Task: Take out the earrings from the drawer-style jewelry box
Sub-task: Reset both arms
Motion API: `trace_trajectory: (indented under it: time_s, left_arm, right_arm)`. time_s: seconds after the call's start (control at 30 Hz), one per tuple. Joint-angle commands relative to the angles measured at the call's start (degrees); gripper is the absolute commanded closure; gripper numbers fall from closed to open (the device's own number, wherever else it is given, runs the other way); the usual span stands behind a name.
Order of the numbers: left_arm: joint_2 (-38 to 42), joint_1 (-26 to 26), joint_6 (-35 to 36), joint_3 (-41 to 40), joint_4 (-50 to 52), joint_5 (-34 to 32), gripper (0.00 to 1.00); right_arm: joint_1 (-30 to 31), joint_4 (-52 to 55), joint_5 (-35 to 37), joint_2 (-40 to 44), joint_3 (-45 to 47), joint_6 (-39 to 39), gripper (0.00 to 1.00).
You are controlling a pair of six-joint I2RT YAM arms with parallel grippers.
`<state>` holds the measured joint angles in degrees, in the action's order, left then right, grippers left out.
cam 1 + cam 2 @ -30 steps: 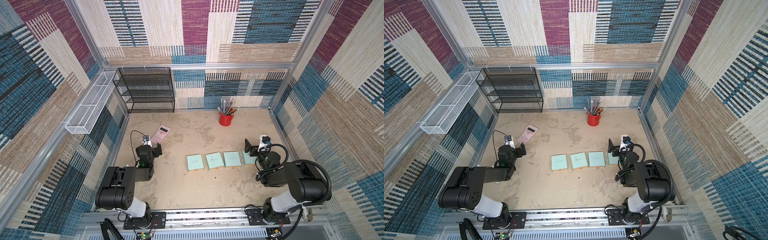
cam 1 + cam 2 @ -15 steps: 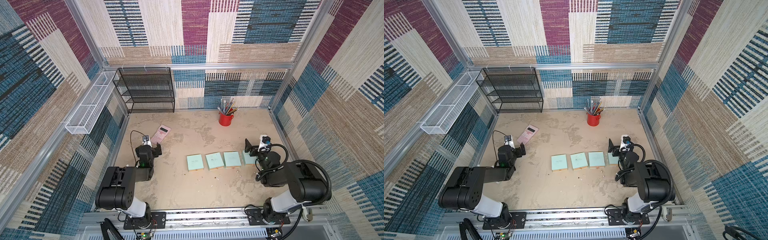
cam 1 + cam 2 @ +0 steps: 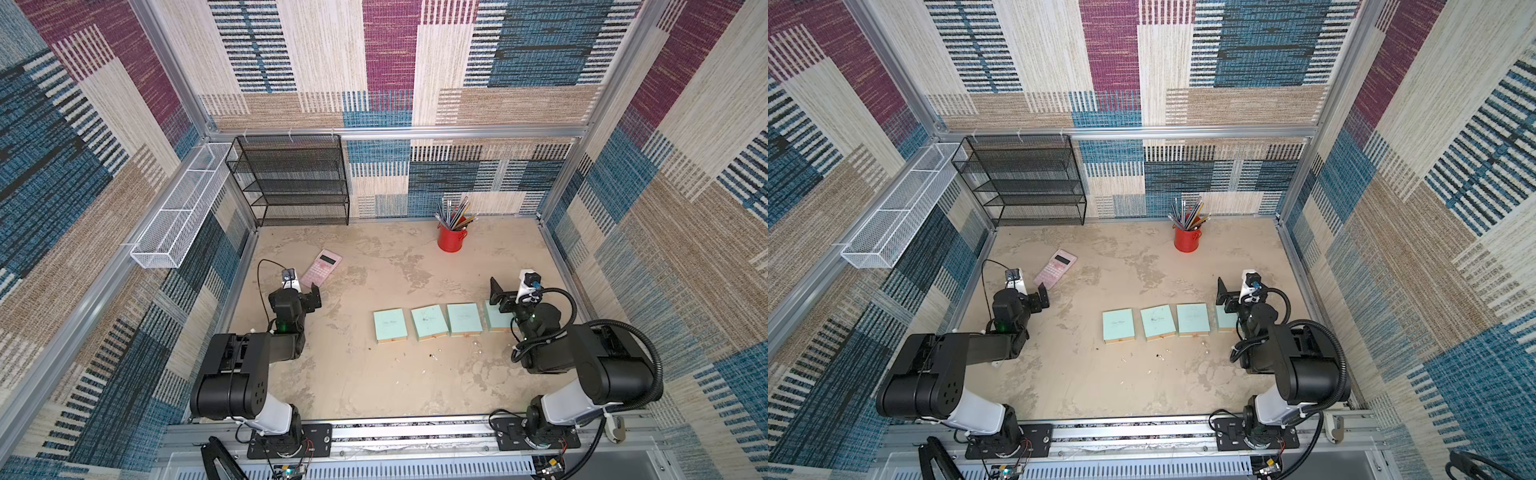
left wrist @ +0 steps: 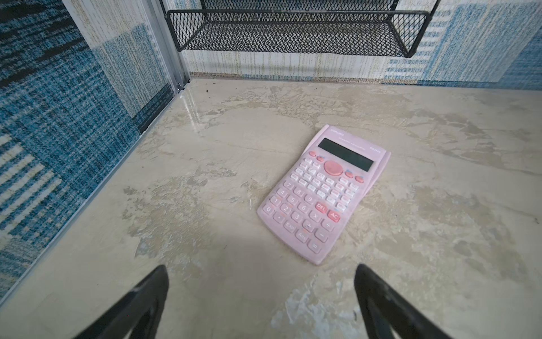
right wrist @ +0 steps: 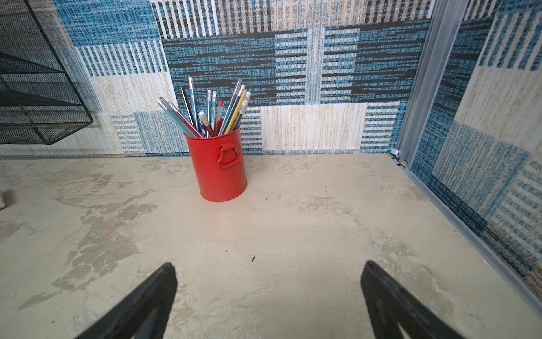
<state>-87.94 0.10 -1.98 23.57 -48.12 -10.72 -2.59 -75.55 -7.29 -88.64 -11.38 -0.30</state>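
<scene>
Tiny whitish earrings [image 3: 476,343], probably, lie scattered just nearer than the row of mint-green boxes [image 3: 429,322]. The left gripper [image 4: 261,266] hangs well left of the row, the right gripper [image 5: 269,263] over its right end, both spread wide and empty. Beyond the row stands a red pencil cup [image 3: 451,240].

Table [image 3: 365,399]: boxes [image 3: 429,322], earrings [image 3: 475,343], calculator [image 3: 321,269], cup [image 3: 451,240]

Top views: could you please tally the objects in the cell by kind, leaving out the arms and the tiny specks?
Mint boxes: 4 (one partly behind the right arm)
Pink calculator: 1
Red pen cup: 1
Black mesh shelf: 1
White wire basket: 1
Total: 8
</scene>
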Motion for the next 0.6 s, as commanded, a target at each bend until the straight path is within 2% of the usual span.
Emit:
trace_trajectory:
  time_s: [0.0, 0.43, 0.5, 0.57]
  left_arm:
    - [0.05, 0.56, 0.6, 0.51, 0.84, 3.07, 0.01]
    - [-0.04, 0.85, 0.34, 0.59, 0.98, 3.54, 0.01]
    - [-0.04, 1.52, 0.33, 0.65, 1.23, 6.24, 0.02]
    - [-0.4, 1.96, 2.81, 2.25, 3.75, 13.2, 0.02]
  right_arm:
    - [0.05, -1.2, 0.32, 0.01, 0.03, -0.58, 0.01]
    - [0.07, -1.26, 0.34, 0.05, 0.04, -0.58, 0.01]
    - [0.09, -1.24, 0.33, 0.03, 0.04, -0.56, 0.01]
    - [0.04, -1.25, 0.33, 0.03, 0.04, -0.58, 0.01]
